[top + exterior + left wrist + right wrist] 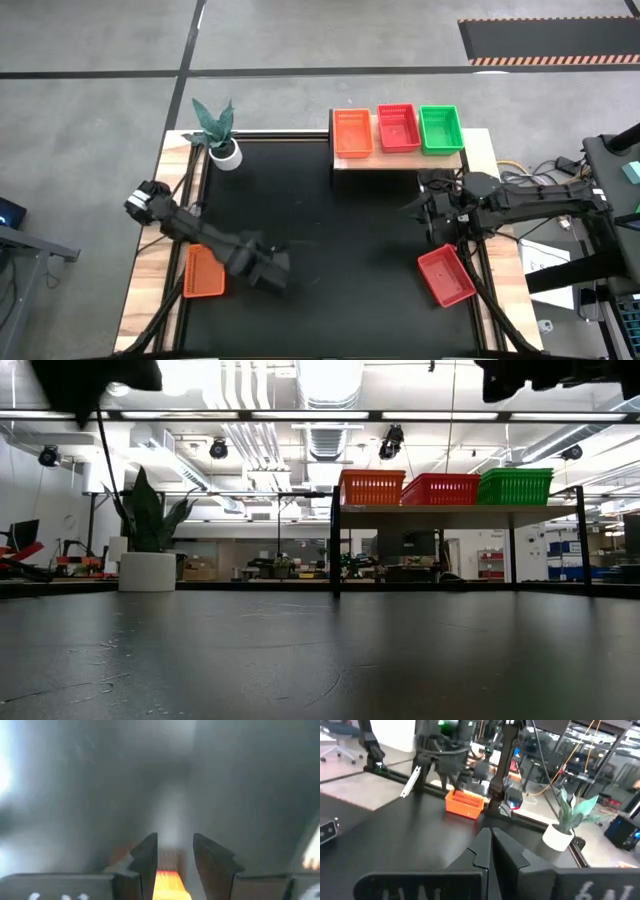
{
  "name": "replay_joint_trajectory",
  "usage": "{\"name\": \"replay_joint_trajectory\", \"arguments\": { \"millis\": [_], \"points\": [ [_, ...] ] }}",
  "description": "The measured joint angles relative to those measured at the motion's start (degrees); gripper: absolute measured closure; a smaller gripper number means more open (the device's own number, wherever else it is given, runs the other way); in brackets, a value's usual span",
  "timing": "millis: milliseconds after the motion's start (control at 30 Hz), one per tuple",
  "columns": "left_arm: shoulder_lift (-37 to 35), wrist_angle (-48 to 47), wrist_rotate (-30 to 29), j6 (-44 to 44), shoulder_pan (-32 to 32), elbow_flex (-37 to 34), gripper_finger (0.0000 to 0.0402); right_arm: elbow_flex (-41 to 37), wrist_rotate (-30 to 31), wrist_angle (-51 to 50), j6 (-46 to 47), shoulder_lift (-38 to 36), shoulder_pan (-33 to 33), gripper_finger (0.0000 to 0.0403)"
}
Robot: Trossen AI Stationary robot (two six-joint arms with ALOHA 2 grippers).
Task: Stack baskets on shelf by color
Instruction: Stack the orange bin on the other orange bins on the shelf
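On the shelf (pixel 400 162) at the far right stand an orange basket (pixel 352 133), a red one (pixel 397 128) and a green one (pixel 441 129), side by side on their bottoms. Another orange basket (pixel 205 270) lies flat at the table's left edge. A red basket (pixel 445 275) lies flat near the right edge. My left gripper (pixel 175 855) hangs open over the bare tabletop just right of the loose orange basket, pointing down; a blurred strip of orange (pixel 167 882) shows behind its fingers. My right gripper (pixel 490 842) is shut and level above the table, between the shelf and the loose red basket.
A white pot with a green plant (pixel 222 150) stands at the far left corner. The shelf's black legs (pixel 334 555) rise from the tabletop. The black tabletop (pixel 330 250) lies bare between the two arms.
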Motion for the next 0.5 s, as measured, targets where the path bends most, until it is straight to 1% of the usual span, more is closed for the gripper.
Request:
{"name": "replay_joint_trajectory", "arguments": {
  "millis": [67,200,300,500],
  "points": [
    [0.0,-0.9,2.4,-1.3,-2.8,-1.7,0.0293,0.1,0.0,-0.4,-0.1,0.0,0.0,0.0394],
    [-0.1,-0.7,5.0,-4.5,-9.0,-4.9,0.0293,0.3,0.0,-0.4,-0.1,-0.1,0.0,0.0394],
    [-0.1,-0.9,5.7,-8.0,-12.7,-7.5,0.0293,0.3,0.0,-0.6,-0.1,-0.1,0.0,0.0394],
    [-0.9,-0.5,6.6,-15.0,-18.2,-13.1,0.0293,0.3,0.0,-0.8,0.3,-0.1,0.0,0.0394]
  ]
}}
